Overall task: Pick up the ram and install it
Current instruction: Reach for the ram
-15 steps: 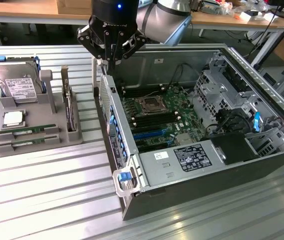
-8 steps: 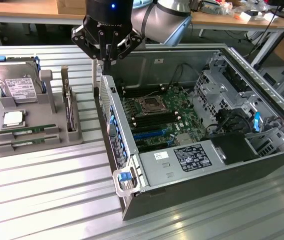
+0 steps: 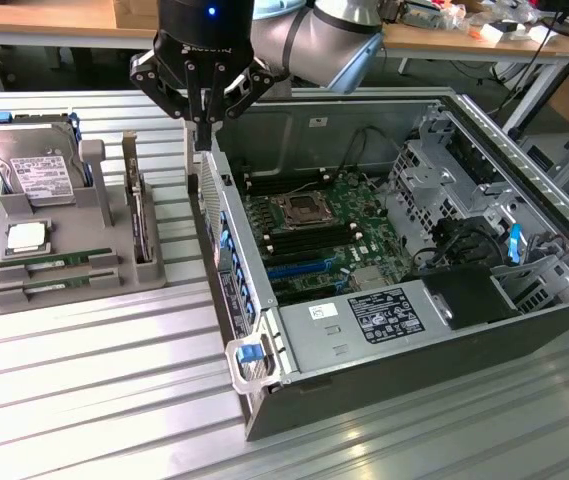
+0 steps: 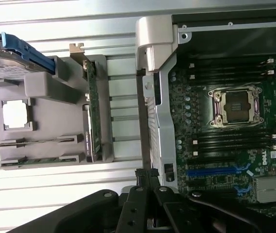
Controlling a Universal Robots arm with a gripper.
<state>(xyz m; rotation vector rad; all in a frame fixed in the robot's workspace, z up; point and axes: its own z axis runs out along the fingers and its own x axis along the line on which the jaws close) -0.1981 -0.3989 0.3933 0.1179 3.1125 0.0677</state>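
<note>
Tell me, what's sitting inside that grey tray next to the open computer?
The grey tray holds a hard drive, a square processor chip, a ram stick, a second ram stick and an upright card. The slots hide both sticks' lower edges.

The exterior view looks down at a slant from high over one long edge of the metal table (image 3: pixel 84 400), while the wrist view looks straight down from much nearer — both see the grey tray (image 3: pixel 94 230) and the open computer's board (image 3: pixel 359 215).
</note>
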